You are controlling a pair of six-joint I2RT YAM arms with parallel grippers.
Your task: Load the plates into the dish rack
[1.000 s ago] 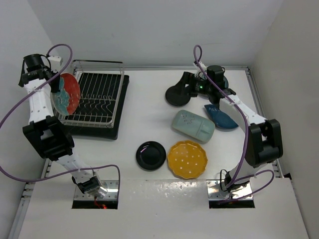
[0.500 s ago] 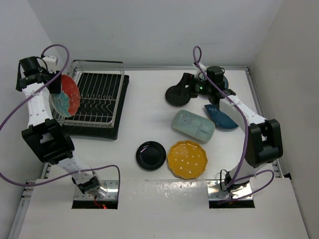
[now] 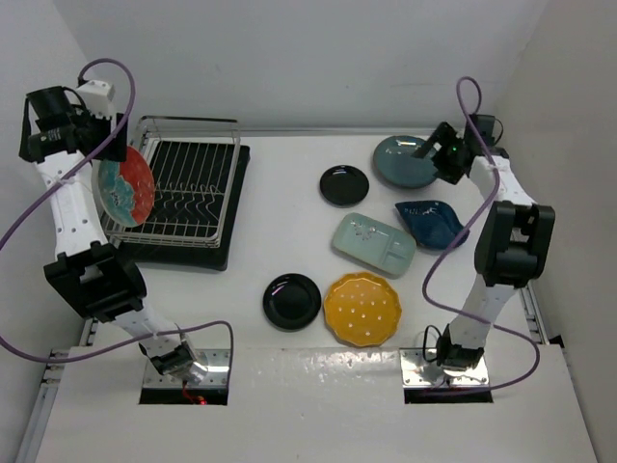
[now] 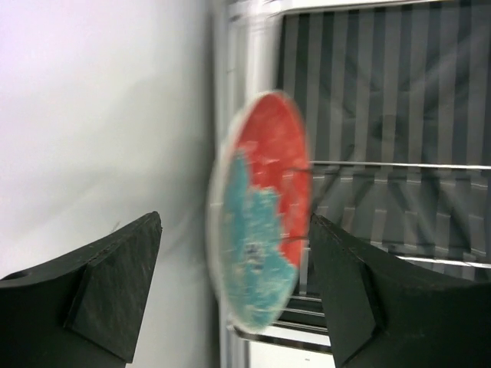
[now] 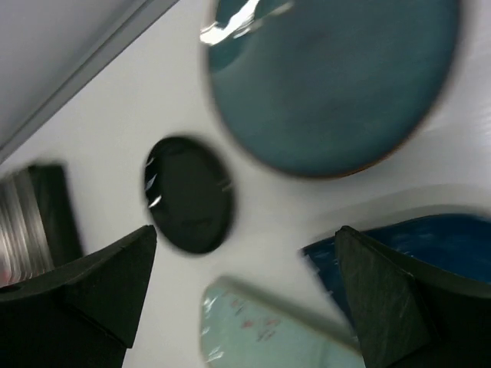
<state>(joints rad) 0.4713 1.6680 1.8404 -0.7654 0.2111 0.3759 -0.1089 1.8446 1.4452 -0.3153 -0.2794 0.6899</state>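
Since the earlier frames the right arm had swung away from the middle of the table (image 3: pixel 289 217) to the far right corner, uncovering the round teal plate (image 3: pixel 405 161) and the small black plate (image 3: pixel 344 185) just beside it. Its right gripper (image 5: pixel 245 230) hung above them with fingers spread wide and nothing between them. On the other side the left gripper (image 4: pixel 234 221) had drawn back and up from the red-and-teal plate (image 3: pixel 125 188), its fingers parted and clear of the rim. That plate stood on edge, tilted, at the left side of the dish rack (image 3: pixel 193 145). A pale green dish (image 3: pixel 374 243), dark blue dish (image 3: pixel 431 222), yellow plate (image 3: pixel 362 309) and second black plate (image 3: pixel 292 300) lay flat on the table.
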